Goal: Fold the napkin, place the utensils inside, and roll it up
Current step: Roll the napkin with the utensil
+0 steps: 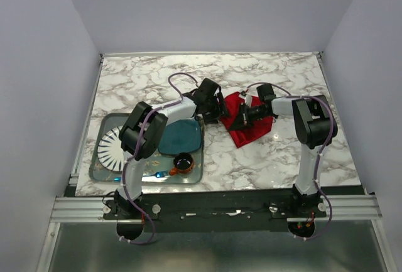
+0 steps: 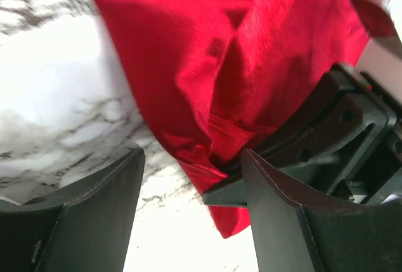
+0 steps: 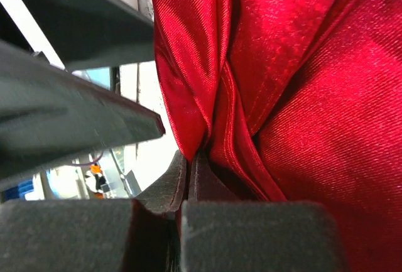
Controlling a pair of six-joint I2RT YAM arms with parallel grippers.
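My right fingers (image 3: 264, 237) pinch a napkin (image 1: 248, 135) fold, I think to anchor it, while my left fingers (image 2: 75, 222) stand wide about its corner.

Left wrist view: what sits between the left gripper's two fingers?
Seen in left wrist view: marble table, the red napkin's lower corner, and the right gripper's tip pinching it. The left gripper is open, holding nothing.

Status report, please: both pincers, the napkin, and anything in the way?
Left pincer open at napkin edge. Right pincer shut on a napkin fold. Fork not in sight. Both pincers crowded close together.
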